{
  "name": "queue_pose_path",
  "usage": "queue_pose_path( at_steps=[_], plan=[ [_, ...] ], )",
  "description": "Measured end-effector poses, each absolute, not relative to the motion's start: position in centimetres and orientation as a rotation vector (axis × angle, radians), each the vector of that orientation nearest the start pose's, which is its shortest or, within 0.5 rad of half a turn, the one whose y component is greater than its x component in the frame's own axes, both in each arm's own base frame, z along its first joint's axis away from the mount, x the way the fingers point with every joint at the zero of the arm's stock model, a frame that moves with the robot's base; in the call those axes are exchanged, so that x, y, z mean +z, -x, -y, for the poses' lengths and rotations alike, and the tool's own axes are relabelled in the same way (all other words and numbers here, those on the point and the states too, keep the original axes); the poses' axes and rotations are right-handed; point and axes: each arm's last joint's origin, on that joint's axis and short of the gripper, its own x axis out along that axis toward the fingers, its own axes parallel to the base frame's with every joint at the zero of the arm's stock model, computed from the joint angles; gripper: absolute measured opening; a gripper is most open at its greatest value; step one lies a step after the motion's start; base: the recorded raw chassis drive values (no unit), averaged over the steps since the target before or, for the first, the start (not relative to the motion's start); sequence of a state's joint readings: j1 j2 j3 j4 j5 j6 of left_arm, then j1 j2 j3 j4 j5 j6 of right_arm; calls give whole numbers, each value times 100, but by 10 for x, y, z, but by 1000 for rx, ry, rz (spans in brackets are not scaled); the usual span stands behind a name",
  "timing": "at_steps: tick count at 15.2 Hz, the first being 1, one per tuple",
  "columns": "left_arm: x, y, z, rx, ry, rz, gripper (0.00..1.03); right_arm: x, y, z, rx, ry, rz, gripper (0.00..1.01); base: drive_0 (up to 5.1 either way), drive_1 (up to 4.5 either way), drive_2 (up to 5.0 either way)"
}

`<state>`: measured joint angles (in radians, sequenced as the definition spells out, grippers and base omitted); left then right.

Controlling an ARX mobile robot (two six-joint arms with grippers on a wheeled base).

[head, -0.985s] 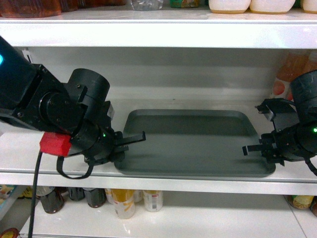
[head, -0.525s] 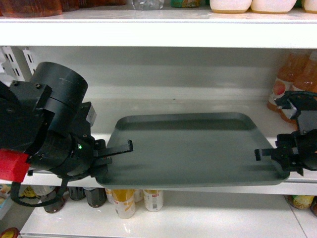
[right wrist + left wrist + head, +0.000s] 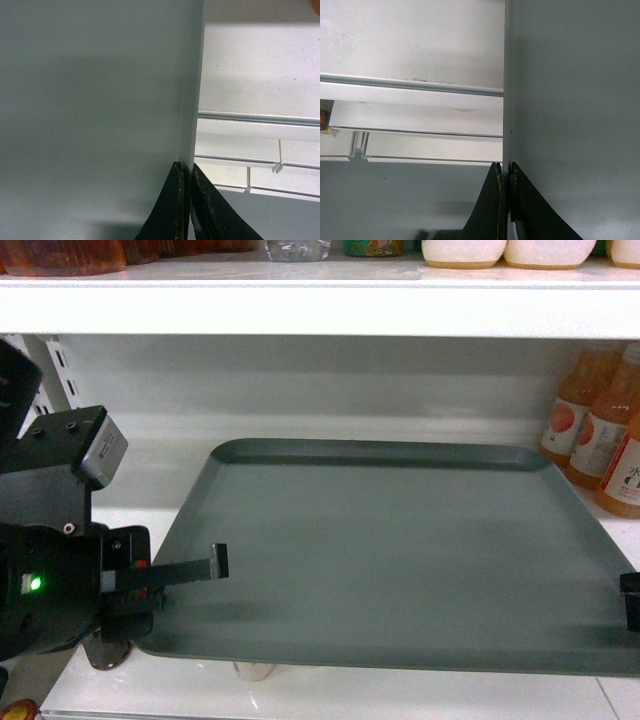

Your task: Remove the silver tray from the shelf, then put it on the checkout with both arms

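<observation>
While the silver tray (image 3: pixel 400 550) hung out over the near edge of the shelf (image 3: pixel 130 490), its far rim well away from the back panel and its near rim well forward of the board, both arms carried it by its short sides: the left gripper (image 3: pixel 506 200) was pinched flat on the left rim, and the right gripper (image 3: pixel 186 200) was clamped the same way on the right rim. To my eye the step in hand was the withdrawal from the shelf, and doing it well would mean drawing both arms back at an equal rate, keeping the tray level and the two grips square, since any lag on one side could twist the thin rim out of the jaws or swing a corner toward the orange bottles (image 3: pixel 600 430) standing at the far right. Only the head view showed the whole tray, the upper shelf above it and those bottles; it showed one finger (image 3: pixel 190 570) of the left gripper lying over the tray's surface, but of the right gripper merely a dark sliver at the frame's right edge. Only the wrist views revealed how tightly each pair of fingers met on the rim, edge-on, with the white shelf rails visible beyond
</observation>
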<state>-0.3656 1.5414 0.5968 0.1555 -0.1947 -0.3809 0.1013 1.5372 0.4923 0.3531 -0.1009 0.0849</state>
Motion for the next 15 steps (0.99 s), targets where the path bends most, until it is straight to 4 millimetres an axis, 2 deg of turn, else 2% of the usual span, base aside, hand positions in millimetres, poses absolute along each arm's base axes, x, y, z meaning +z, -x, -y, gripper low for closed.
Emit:
queue_pose_path(
  at_steps=[1,8,15],
  plan=[
    [135,-250,90,-5,135,-775,2,123,-256,-30,169,-82,-699,2,0,0,0],
    [135,-249,90,-3,131,-770,2,123,-256,-30,171,-82,-700,2,0,0,0],
    [136,-249,90,-1,130,-767,2,123,-255,-30,171,-84,-703,2,8,-423,438]
  ],
)
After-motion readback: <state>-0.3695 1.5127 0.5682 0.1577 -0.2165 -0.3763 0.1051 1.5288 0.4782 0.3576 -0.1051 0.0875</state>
